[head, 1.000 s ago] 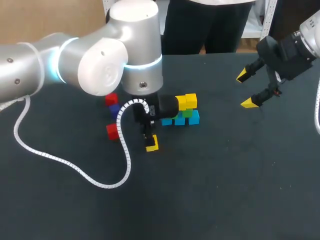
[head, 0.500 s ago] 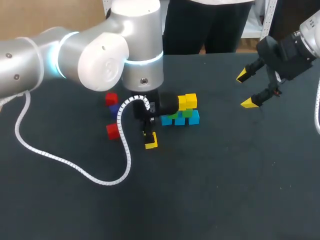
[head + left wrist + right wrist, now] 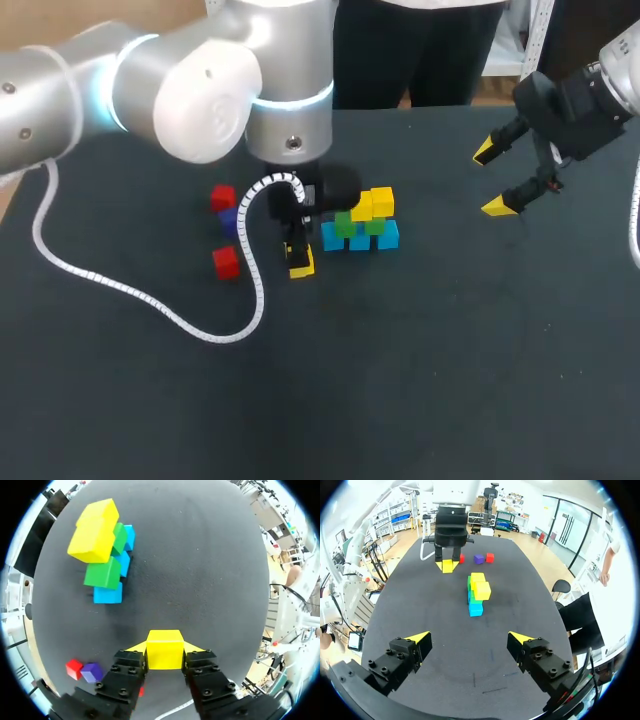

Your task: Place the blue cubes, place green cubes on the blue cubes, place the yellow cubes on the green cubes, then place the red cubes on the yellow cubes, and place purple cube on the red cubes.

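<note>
**Head view, left to right.** Two red cubes (image 3: pixel 222 198) lie loose on the counter (image 3: pixel 450 350) with the purple cube (image 3: pixel 229 220) between them, none of them yet stacked.

Just beside them the left gripper (image 3: pixel 301 260) points downward. Its fingers are clamped from two sides on a single yellow cube (image 3: pixel 164 650), held low near the counter and a little apart from the stack. In the left wrist view the stack lies ahead of the fingers.

The stack is a row of blue cubes (image 3: pixel 360 237) on the counter, with green cubes (image 3: pixel 345 224) upon them and yellow cubes (image 3: pixel 372 204) upon the green.

At far right, the right gripper (image 3: pixel 489 180) hangs well apart from all the cubes, its fingers spread wide and holding nothing.

**Progress, as judged.** The blue and green layers appear complete. The yellow layer is under way, and the held cube is presumably its next member. Left to do: seat that cube, then add the red cubes and finally the purple cube.
</note>
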Robot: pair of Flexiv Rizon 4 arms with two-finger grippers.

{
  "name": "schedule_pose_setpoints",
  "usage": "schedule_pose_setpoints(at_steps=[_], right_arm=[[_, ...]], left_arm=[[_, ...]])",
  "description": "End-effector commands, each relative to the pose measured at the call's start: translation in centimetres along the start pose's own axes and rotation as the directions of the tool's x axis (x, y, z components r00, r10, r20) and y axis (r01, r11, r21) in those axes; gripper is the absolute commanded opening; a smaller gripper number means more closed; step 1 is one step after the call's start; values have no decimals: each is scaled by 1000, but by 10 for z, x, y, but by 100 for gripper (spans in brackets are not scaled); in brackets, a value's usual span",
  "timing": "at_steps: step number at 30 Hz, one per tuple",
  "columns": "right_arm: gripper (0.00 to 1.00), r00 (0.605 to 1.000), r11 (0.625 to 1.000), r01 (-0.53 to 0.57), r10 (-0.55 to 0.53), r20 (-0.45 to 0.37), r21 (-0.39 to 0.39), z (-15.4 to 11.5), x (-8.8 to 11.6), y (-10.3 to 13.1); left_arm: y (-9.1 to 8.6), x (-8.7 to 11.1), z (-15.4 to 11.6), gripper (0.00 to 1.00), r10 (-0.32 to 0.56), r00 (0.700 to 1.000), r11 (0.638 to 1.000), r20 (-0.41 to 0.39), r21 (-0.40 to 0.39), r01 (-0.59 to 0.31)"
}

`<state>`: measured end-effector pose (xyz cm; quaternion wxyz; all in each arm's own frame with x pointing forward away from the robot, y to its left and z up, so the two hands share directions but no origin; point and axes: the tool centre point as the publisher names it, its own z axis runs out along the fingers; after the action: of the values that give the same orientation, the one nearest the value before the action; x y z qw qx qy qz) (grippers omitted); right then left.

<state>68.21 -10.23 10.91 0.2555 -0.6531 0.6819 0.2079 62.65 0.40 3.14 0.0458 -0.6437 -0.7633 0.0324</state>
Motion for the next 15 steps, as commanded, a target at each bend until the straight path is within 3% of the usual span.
schedule_pose_setpoints(at_steps=[1, 7, 15], right_arm=[[100, 1000, 1000, 1, -1, 2, 2, 0, 0, 1], [100, 1000, 1000, 1, -1, 2, 2, 0, 0, 1], [100, 1000, 1000, 1, -1, 2, 2, 0, 0, 1]], left_arm=[[-1, 1, -10, 0, 7, 1000, 1000, 26, -22, -6], [8, -3, -25, 0, 21, 999, 998, 50, -54, -18], [16, -8, -40, 0, 27, 1000, 998, 16, -59, -26]])
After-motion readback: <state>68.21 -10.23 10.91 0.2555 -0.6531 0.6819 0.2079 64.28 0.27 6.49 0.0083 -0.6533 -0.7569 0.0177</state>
